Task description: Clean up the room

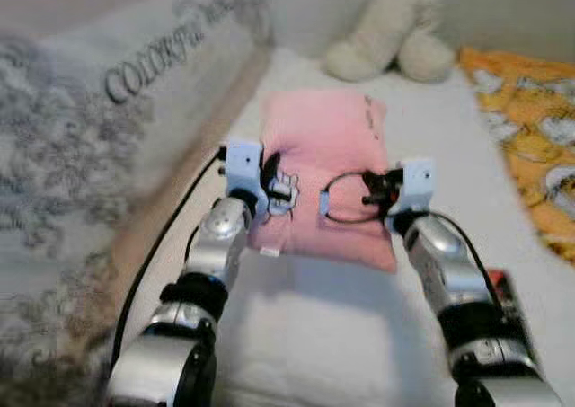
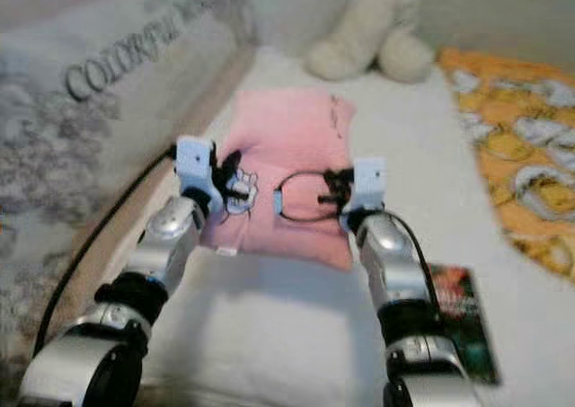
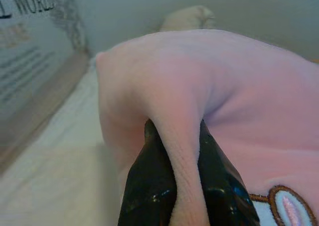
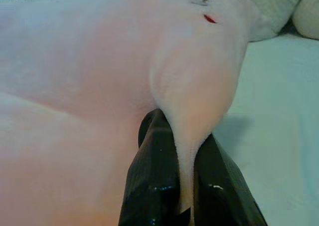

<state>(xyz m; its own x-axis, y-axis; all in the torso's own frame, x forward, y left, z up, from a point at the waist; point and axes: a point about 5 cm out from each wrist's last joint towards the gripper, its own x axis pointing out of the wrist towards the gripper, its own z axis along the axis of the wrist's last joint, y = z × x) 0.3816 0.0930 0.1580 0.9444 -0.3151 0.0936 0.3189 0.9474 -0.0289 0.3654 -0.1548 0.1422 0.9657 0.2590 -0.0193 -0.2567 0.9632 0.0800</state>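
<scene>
The left end effector (image 1: 274,184) was clamped on a fold at the left edge of the pink pillow (image 1: 325,146), and the right end effector (image 1: 375,191) pinched a fold at its right edge. The pillow hung between them over the white bed (image 1: 314,317), a cream plush toy (image 1: 391,34) beyond it.

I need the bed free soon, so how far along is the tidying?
Nothing looks put away yet. In hand: the left gripper and right gripper each pinch a fold of the pink pillow, holding it over the white bed. Still lying about: the cream plush toy, the orange blanket and a book.
</scene>
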